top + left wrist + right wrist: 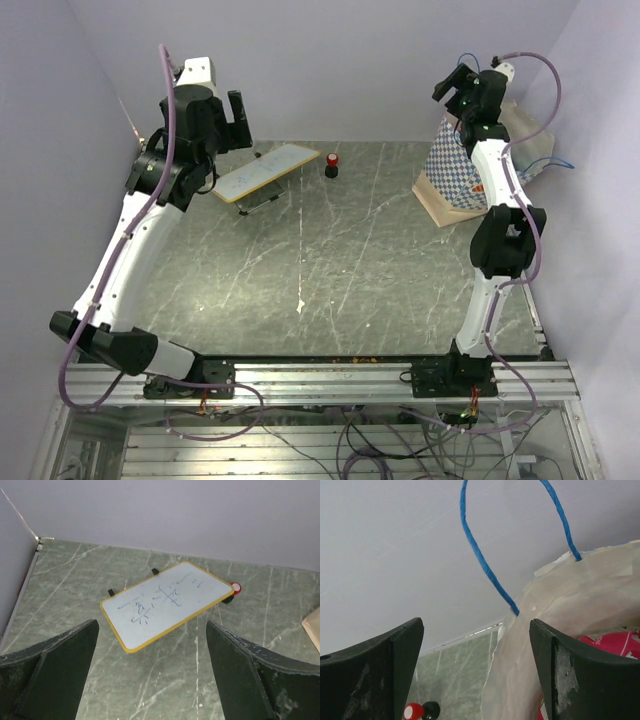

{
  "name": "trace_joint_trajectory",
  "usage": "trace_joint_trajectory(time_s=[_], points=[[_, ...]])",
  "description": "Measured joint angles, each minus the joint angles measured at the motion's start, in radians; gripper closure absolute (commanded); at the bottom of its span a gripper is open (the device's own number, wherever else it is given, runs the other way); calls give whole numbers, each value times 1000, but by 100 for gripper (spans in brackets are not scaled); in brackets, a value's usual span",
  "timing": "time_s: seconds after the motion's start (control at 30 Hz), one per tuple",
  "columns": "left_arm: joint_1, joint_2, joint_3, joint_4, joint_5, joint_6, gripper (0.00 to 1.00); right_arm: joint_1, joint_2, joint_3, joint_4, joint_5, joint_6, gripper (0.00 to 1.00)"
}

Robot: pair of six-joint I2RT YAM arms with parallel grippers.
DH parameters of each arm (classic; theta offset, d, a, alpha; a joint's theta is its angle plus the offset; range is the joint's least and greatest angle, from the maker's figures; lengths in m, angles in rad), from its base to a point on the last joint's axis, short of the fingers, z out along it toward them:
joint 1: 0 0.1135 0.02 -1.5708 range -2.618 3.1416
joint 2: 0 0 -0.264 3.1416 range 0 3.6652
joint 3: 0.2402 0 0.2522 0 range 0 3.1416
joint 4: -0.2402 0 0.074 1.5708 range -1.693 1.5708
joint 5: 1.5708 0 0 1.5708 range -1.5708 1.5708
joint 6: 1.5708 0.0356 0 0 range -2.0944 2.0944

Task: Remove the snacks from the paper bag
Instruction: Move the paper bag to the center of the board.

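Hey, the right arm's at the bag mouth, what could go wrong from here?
The open right gripper could snag the blue cord handle looping just ahead and drag the paper bag. The cream lining partly covers the magenta packet, so the fingers might pinch paper instead.

i see a lab test cell: plain walls (330, 60) box in my worktop (350, 280), aluminium rail (330, 378) at its edge, loose cables (400, 440) below.
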Motion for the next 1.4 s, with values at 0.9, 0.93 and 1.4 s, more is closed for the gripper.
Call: trace_joint_trajectory(time_s=[0.9, 0.93, 1.4], points=[[84, 94, 74, -4, 129, -92, 4, -58, 287, 283, 115, -90, 45, 93], [87, 94, 77, -11, 136, -101, 4, -58, 287, 283, 119, -99, 52, 96], [102, 81, 98, -59, 268, -197, 6, -65, 136, 96, 92, -268, 78, 100]])
